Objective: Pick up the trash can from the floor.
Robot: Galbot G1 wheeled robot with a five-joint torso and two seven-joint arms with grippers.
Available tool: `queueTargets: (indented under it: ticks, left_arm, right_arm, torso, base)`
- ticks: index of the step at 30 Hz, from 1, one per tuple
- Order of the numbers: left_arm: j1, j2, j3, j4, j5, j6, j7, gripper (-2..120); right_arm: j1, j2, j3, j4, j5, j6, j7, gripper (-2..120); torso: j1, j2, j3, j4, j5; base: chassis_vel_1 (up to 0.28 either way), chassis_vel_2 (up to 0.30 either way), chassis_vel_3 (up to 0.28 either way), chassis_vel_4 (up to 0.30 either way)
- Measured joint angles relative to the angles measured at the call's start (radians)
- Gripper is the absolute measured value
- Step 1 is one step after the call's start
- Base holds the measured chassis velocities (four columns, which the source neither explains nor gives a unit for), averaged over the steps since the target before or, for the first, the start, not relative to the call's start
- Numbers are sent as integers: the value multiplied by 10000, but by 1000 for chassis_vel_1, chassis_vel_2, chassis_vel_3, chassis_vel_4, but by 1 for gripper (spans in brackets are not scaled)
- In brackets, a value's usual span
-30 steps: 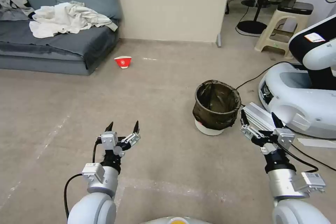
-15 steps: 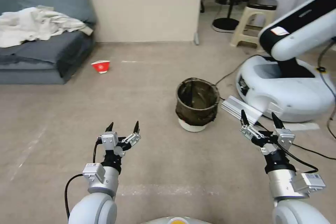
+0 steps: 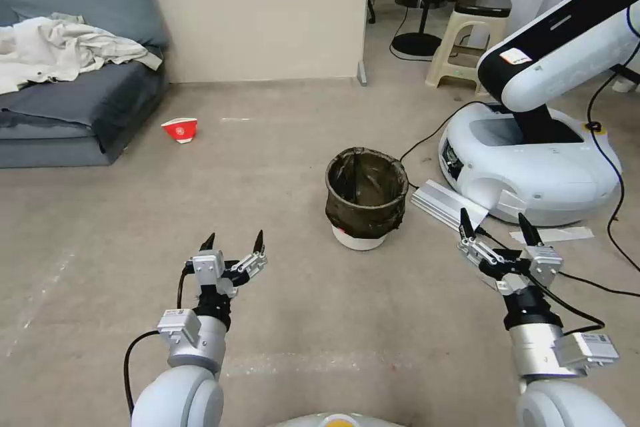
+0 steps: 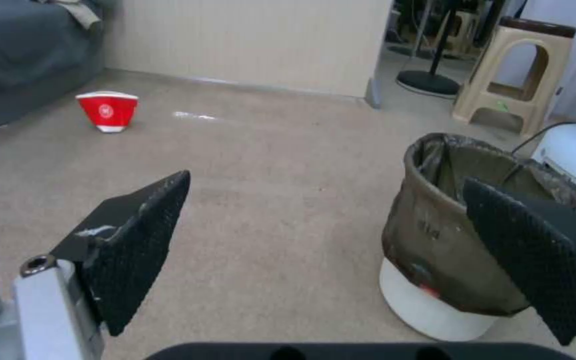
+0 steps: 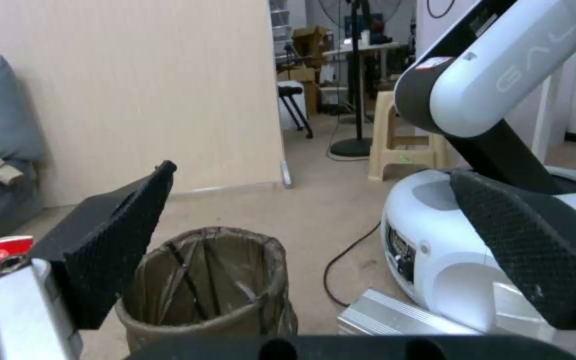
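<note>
The trash can (image 3: 366,197) stands upright on the floor (image 3: 280,167) ahead of me, a small round bin with a dark bag folded over its rim and a white base. It also appears in the left wrist view (image 4: 475,235) and the right wrist view (image 5: 211,280). My left gripper (image 3: 234,238) hovers open over bare floor, nearer me and left of the can. Right of the can and nearer me, my right gripper (image 3: 495,223) is open too. Neither touches the can.
Another white robot's base (image 3: 530,163) and arm stand right of the can, with black cables and a metal bar (image 3: 443,203) on the floor beside it. A red-and-white cup (image 3: 179,129) lies far left near a grey sofa (image 3: 73,113). A beige stool (image 3: 470,43) stands behind.
The whole head view has shifted: the can, cup and sofa now sit further left in the picture, so the camera has turned right. Both grippers hold the same open pose.
</note>
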Motion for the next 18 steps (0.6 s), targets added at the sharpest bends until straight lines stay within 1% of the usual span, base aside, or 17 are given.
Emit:
queueTargets:
  ticks: [9, 14, 18]
  left_arm:
    - [6, 37, 6, -12, -19, 7, -2, 100]
    - [21, 26, 22, -25, -22, -9, 1, 100]
    - [40, 24, 33, -33, -24, -64, 8, 100]
  right_arm:
    - [-55, 28, 0, 54, 12, -4, -21, 100]
    - [-95, 37, -6, 97, 20, -2, -20, 100]
    - [-121, 40, -7, 134, 24, -2, -16, 100]
  torso:
    - [-1, 0, 0, 0, 0]
    - [-1, 0, -1, 0, 0]
    - [-1, 0, 0, 0, 0]
  base:
    - [0, 0, 0, 0]
    - [-55, 34, 54, -56]
    - [-106, 115, 119, -114]
